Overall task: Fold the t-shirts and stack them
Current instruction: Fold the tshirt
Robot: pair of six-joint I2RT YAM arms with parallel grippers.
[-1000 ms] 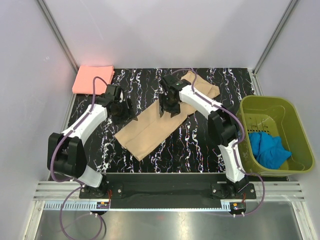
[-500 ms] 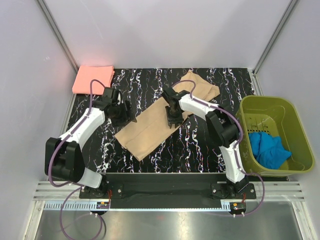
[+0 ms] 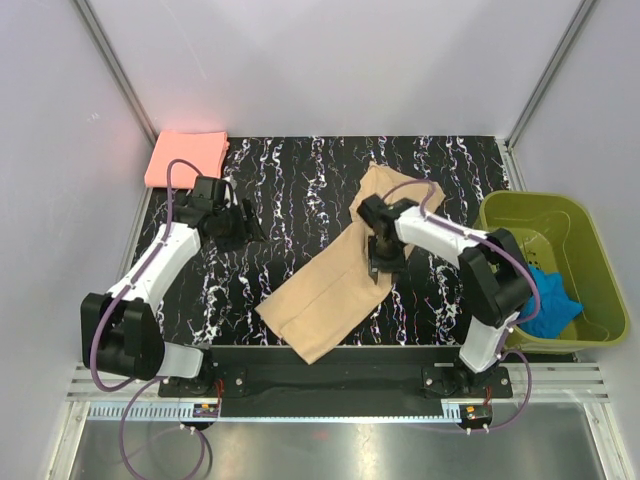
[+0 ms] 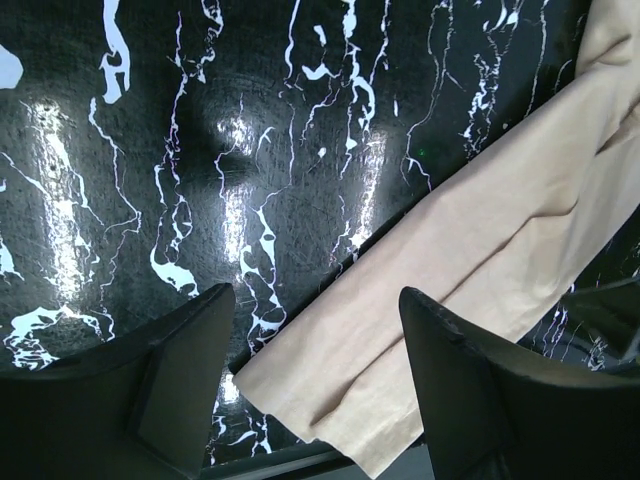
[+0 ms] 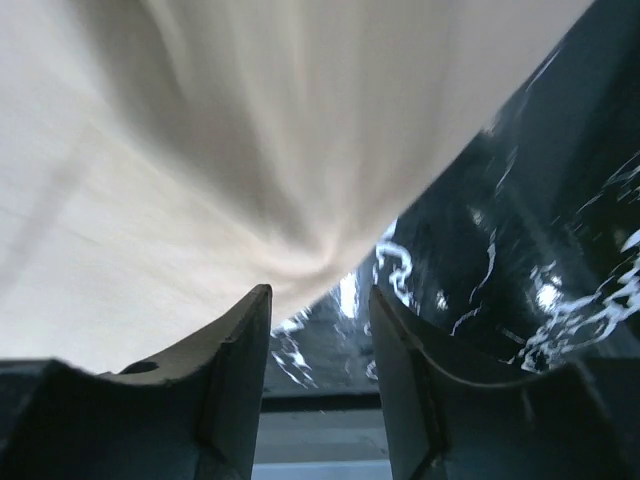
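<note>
A tan-beige t-shirt, folded into a long strip, lies slanted across the black marbled table; its near corner reaches the table's front edge. My right gripper is down on the strip's right edge. In the right wrist view the tan cloth bunches just beyond the gripper, whose jaws stand apart with bare table between them. My left gripper hovers open over the table left of the strip, the tan cloth's end showing below the gripper. A salmon-pink t-shirt lies folded at the far left corner.
An olive-green basket stands off the table's right side with a blue cloth inside. Grey walls close in the table at the back and both sides. A black rail runs along the near edge by the arm bases.
My right gripper has moved right and toward the near edge, and the tan t-shirt has slid with it, its near end now at the front edge. My left gripper drew back slightly left.
</note>
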